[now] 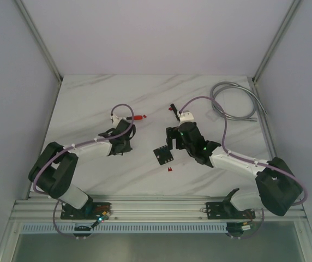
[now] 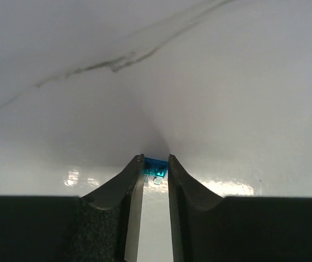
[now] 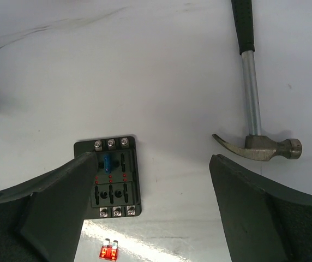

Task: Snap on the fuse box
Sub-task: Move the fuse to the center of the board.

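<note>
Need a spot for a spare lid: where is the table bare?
Bare marble: the far-left corner beyond the left claw, the far strip left of the grey cable, and the near strip in front of the loose red fuse. Crowded: the centre, where the fuse box, that fuse and the open right claw sit close.
</note>
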Controlling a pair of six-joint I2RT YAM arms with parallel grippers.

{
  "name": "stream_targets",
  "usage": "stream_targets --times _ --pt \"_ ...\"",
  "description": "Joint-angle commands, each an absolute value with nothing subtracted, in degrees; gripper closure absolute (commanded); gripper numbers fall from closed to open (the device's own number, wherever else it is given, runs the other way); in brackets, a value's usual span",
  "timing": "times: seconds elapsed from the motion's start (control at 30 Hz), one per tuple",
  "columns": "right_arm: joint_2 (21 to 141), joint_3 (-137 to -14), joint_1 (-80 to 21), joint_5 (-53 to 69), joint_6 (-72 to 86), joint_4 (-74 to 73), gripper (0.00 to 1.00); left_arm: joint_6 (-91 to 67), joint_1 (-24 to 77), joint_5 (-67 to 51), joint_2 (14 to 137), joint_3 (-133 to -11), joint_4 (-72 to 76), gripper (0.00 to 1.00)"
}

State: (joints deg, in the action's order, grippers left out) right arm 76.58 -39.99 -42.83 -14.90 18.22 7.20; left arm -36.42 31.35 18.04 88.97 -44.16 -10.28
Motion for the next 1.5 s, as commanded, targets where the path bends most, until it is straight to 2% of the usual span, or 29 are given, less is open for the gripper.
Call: stream_targets --times 0.0,0.2,0.57,0.8,1.27,1.47 --pt "75.8 -39.5 -42.6 -14.2 19.0 8.9 0.09 -38.2 34.7 16.2 88.9 -44.6 -15.5 0.71" --pt "75.9 -39.6 -42.6 -13.4 19.0 8.5 0.09 -38.6 39.8 17.6 89.2 -47.0 -17.9 0.72" --pt "76.9 -40.1 -42.6 -12.7 18.9 8.0 0.09 -37.7 40.7 17.5 88.3 -47.4 -20.3 0.6" --pt "77.2 -40.2 -42.6 -12.4 18.8 7.8 0.09 -36.4 40.7 15.3 88.5 -47.1 -20.4 0.59" --pt "77.1 -40.3 -42.6 -11.6 18.8 7.8 0.09 -35.5 40.0 15.3 92.1 -46.9 -20.8 0.6" --pt "77.1 -40.5 -42.6 -11.0 18.8 7.8 0.09 -35.3 39.9 13.1 92.7 -46.8 -20.4 0.71"
